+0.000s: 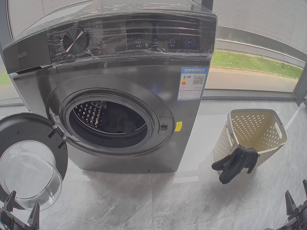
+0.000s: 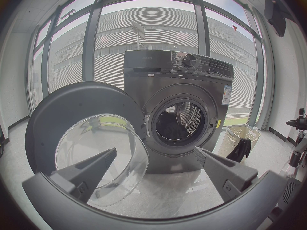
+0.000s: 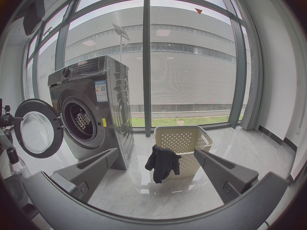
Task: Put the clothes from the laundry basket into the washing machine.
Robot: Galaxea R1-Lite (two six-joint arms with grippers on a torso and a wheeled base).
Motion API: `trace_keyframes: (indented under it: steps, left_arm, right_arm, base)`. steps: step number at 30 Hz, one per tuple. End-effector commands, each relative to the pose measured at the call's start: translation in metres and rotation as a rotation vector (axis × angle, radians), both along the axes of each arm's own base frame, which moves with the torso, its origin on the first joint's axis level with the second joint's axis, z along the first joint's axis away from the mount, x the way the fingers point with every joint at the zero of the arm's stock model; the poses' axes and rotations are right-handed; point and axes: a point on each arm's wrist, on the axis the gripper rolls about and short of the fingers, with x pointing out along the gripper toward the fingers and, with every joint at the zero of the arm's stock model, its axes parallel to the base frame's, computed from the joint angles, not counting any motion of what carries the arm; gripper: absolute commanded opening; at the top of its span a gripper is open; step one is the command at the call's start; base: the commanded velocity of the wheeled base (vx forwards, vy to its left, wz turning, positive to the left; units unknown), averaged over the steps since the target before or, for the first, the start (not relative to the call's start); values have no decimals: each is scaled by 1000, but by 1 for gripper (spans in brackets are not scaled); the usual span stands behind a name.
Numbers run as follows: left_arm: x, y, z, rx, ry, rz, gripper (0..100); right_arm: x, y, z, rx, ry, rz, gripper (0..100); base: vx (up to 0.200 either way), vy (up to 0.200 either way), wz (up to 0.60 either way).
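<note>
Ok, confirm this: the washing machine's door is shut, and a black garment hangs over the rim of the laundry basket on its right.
Not so: the head view shows the door swung open, left of the washing machine. The black garment does hang over the laundry basket rim on the machine's right.

Looks like a bare test/demo room in an industrial building, not a home: washing machine (image 1: pixel 128 80) on a grey marble-tile floor (image 1: pixel 128 195), plastic wrap (image 1: pixel 134 39) on its panel, floor-to-ceiling windows (image 3: pixel 105 39) facing a corrugated factory wall (image 3: pixel 192 80).
</note>
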Motion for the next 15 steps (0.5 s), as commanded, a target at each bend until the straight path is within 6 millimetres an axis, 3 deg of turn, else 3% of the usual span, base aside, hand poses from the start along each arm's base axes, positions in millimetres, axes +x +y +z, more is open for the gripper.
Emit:
trace_keyframes:
  steps: [1, 15]
  left_arm:
    - [1, 0, -5, -1, 8, 1, 100]
    - [1, 0, -5, -1, 9, 0, 100]
  right_arm:
    - [0, 0, -5, 0, 4, 1, 100]
    - [0, 0, -5, 0, 4, 0, 100]
  base:
    - [0, -200, 0]
    - [0, -200, 0]
